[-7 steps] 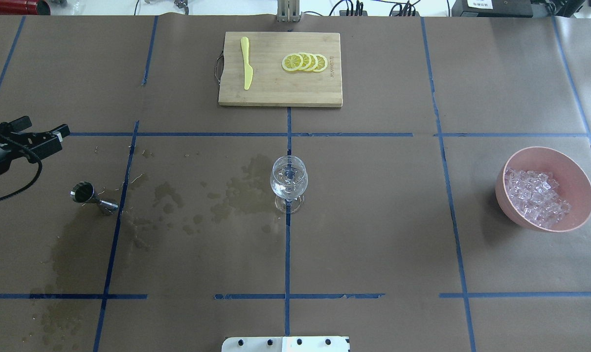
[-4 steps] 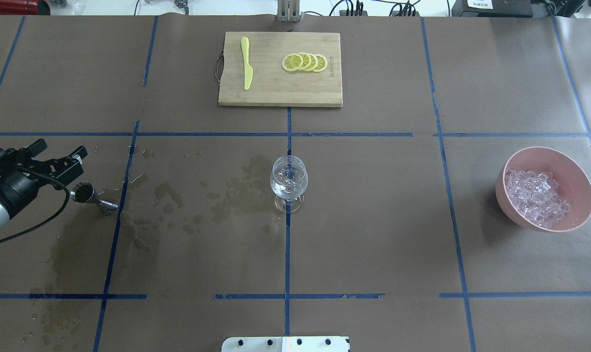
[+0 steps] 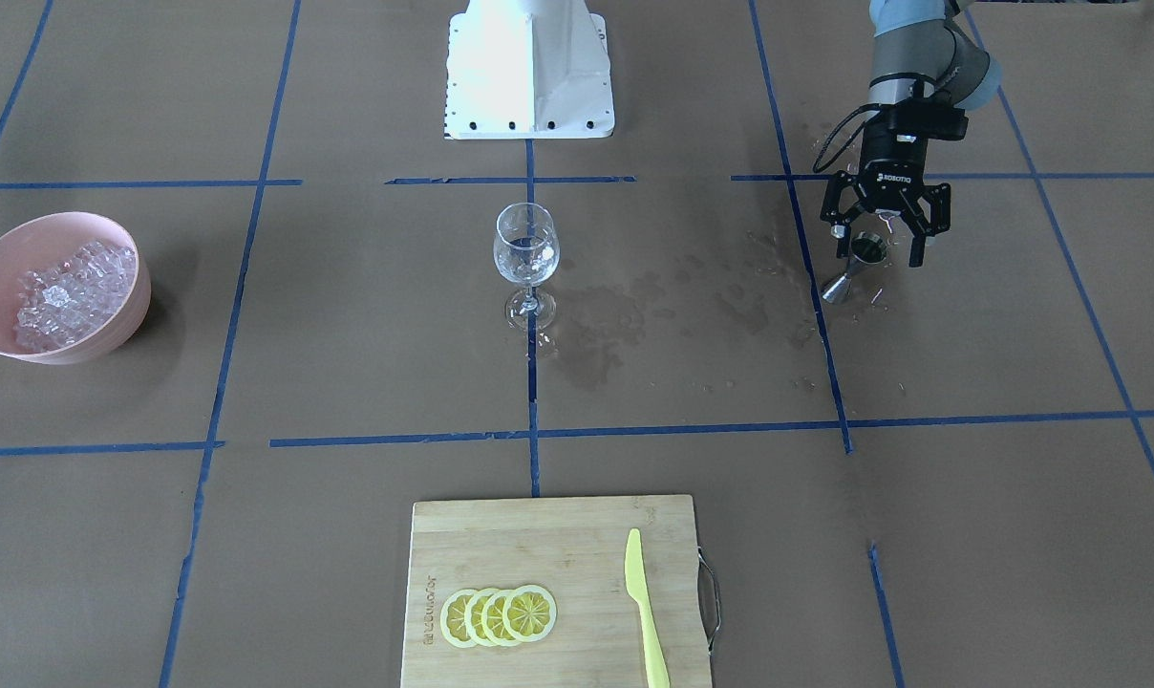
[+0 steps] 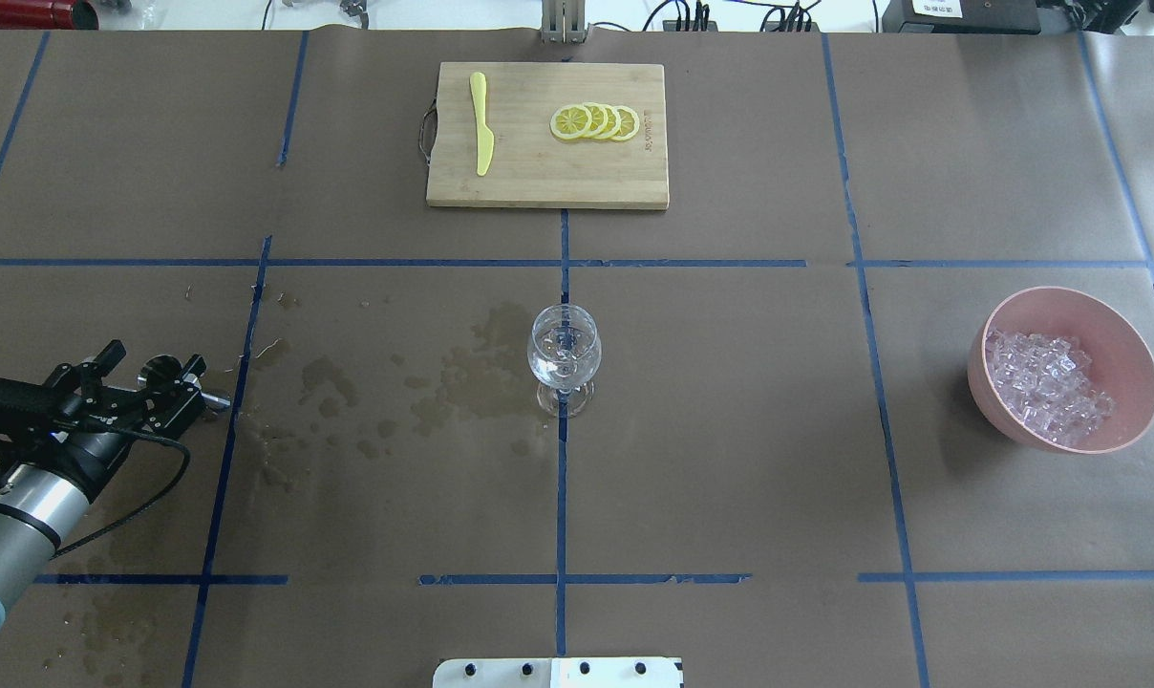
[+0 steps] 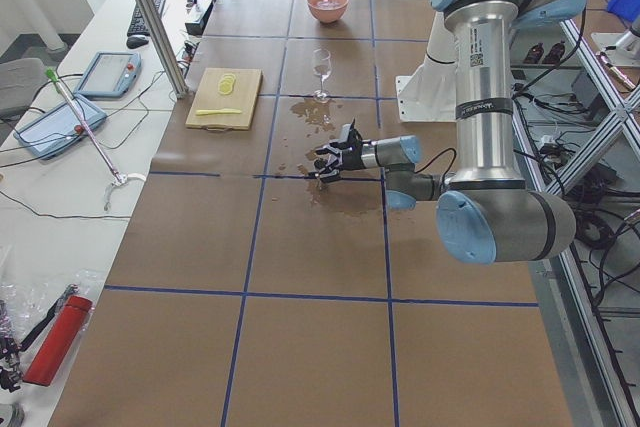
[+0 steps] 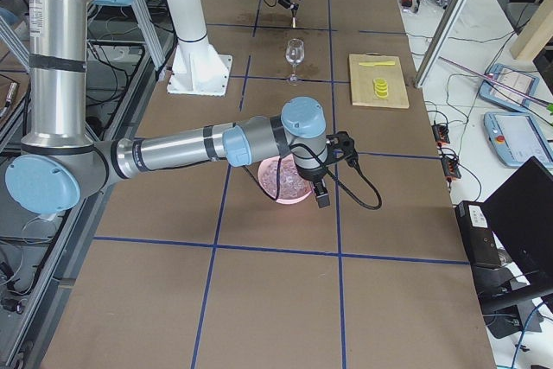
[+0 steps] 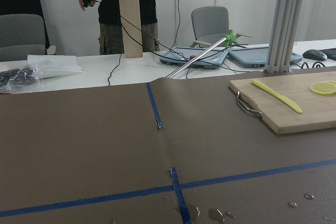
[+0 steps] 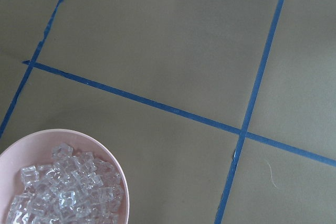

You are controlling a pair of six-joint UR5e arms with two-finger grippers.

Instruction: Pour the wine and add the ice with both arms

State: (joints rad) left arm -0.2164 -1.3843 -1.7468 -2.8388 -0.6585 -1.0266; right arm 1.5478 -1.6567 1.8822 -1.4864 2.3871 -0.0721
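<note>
— While the left gripper stands wide open astride the jigger, holding nothing, what might fail?

— It lies on its side on damp-looking paper. I'd judge closing fingers could roll it or squirt it out.

— And the ice?

— Heaped in the bowl, well apart from the glass. Only the right side view shows the right gripper, above the bowl; it is open.

— Which view helps?

— The front view shows the jigger's cup between the fingers. Overhead, the gripper hides most of it.
</note>
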